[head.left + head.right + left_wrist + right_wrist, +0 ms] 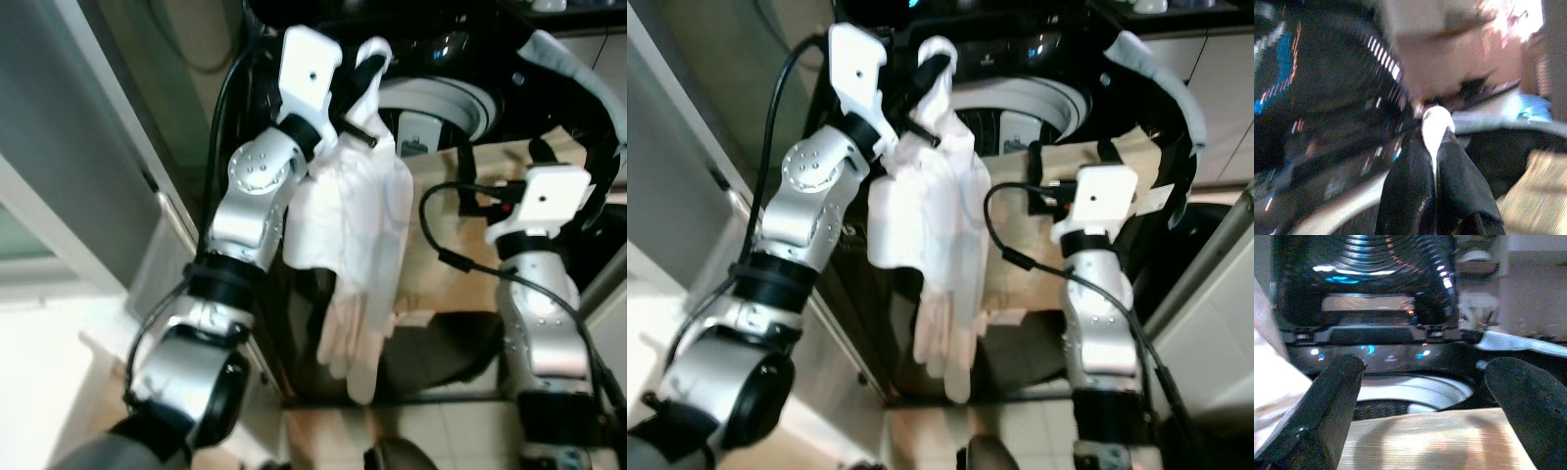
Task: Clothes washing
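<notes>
White garment hangs from the left gripper's clenched jaws beside the washer drum; right gripper gapes.

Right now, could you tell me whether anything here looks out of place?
Nothing looks damaged or spilled. The left gripper holds a white cloth garment dangling beside the dark top-loading washing machine, not yet inside.
</notes>
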`<state>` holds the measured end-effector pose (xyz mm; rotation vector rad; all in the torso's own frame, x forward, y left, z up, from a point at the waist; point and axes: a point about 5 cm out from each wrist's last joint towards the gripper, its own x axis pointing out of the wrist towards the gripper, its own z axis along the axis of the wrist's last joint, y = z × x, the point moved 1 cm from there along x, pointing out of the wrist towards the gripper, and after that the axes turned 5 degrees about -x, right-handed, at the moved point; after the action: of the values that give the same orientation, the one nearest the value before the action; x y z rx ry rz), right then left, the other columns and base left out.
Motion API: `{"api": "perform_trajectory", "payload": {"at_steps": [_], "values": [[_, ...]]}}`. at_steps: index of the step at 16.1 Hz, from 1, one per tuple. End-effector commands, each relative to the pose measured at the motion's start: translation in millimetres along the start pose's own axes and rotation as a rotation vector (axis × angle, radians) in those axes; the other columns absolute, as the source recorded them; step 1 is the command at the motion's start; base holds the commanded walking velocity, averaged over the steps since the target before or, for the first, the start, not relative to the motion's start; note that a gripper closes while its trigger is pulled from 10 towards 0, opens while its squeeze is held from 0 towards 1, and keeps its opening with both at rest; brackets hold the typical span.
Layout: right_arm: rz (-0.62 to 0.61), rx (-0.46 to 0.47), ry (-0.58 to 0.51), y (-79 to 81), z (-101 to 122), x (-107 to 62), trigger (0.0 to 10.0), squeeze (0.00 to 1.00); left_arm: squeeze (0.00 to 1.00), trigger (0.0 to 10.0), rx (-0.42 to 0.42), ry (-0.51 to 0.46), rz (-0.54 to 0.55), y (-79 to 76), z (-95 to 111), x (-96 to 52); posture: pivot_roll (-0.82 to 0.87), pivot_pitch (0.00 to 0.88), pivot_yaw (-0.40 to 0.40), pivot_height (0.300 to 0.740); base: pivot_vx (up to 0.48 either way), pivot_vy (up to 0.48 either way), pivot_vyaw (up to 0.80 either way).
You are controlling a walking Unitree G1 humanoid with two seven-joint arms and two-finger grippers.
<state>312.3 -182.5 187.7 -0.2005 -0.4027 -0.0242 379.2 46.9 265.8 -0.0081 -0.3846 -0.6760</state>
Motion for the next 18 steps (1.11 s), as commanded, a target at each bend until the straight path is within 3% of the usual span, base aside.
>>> {"api": "perform_trajectory", "payload": {"at_steps": [1,4,8,11,13,14,16,18], "values": [[0.023,-0.005,-0.003,5.9,0.3,0.2,10.0,0.00,0.00,10.0,0.007,0.023,0.025,12.2,-1.4,-2.3,-0.32,0.000,0.149,0.714,0.000,0.000,0.00],[0.039,-0.020,0.027,5.8,-4.5,-4.6,10.0,0.00,0.00,10.0,-0.022,0.050,0.058,21.7,-7.3,-4.2,-0.33,0.000,0.145,0.714,0.000,0.000,-0.73],[0.049,-0.029,0.035,4.4,-5.7,-7.5,10.0,0.00,0.00,10.0,-0.023,0.052,0.081,21.9,-12.5,-5.4,-0.34,0.000,0.128,0.714,0.000,0.000,0.00],[0.068,-0.016,0.041,9.0,-7.8,-6.4,10.0,0.00,0.00,10.0,0.021,0.031,0.089,37.0,15.7,6.2,-0.33,0.000,0.131,0.714,0.000,0.000,0.00],[0.069,-0.009,0.042,10.9,-8.6,-7.0,10.0,0.00,0.00,10.0,0.007,0.057,0.074,34.7,10.0,4.6,-0.32,0.000,0.134,0.714,0.000,0.000,0.00],[0.062,-0.005,0.036,10.9,-7.2,-6.7,10.0,0.00,0.00,10.0,-0.040,0.078,0.052,28.4,-0.3,-0.3,-0.33,0.000,0.139,0.714,0.000,0.000,0.00],[0.055,-0.006,0.024,9.2,-4.6,-4.2,10.0,0.00,0.00,10.0,-0.077,0.064,0.039,27.2,0.7,-2.3,-0.32,0.000,0.139,0.714,0.000,0.000,0.00],[0.075,0.023,0.040,11.6,-10.2,-2.6,10.0,0.00,0.00,10.0,-0.028,-0.067,-0.010,33.7,68.9,30.5,-0.29,0.000,0.133,0.714,0.000,0.000,0.00]]}}
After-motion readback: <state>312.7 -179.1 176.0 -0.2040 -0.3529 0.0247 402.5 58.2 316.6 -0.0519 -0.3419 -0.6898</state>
